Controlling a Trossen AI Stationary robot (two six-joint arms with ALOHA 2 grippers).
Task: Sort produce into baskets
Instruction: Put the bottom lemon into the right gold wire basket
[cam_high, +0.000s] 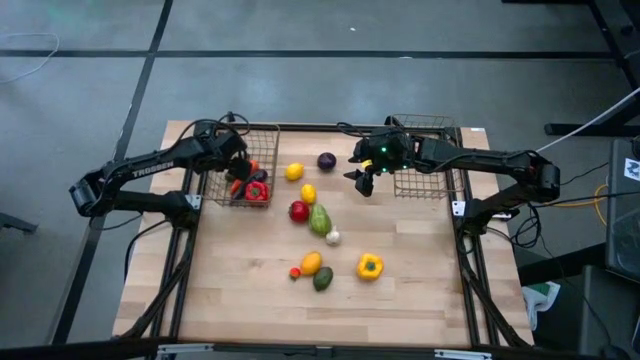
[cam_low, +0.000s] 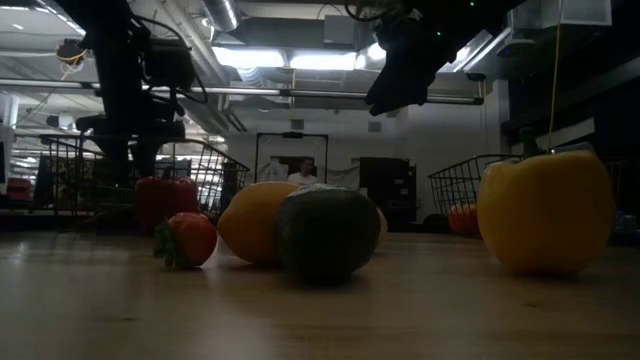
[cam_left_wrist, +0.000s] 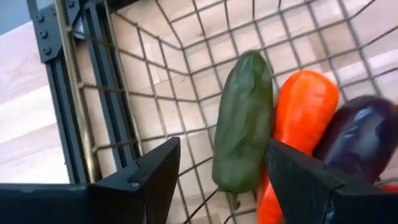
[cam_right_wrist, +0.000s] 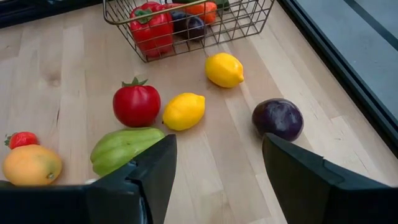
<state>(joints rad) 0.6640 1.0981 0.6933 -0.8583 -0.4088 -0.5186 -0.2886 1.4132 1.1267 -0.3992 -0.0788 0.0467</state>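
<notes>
Left gripper (cam_left_wrist: 211, 180) over left basket (cam_high: 262, 135), jaws apart, empty, above green cucumber (cam_left_wrist: 244, 121), right gripper (cam_right_wrist: 214, 177) raised beside right basket (cam_high: 425, 185), jaws apart, empty, remaining produce on surface (cam_high: 250, 280).

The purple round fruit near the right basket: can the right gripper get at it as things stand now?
Probably yes. The right gripper hangs open above the table beside the purple round fruit, which lies alone on bare wood, apart from the lemons and the right basket.

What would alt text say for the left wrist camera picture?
The left gripper, fingers apart, hangs over a dark wire mesh basket holding a green cucumber, an orange carrot and a purple eggplant side by side.
</notes>
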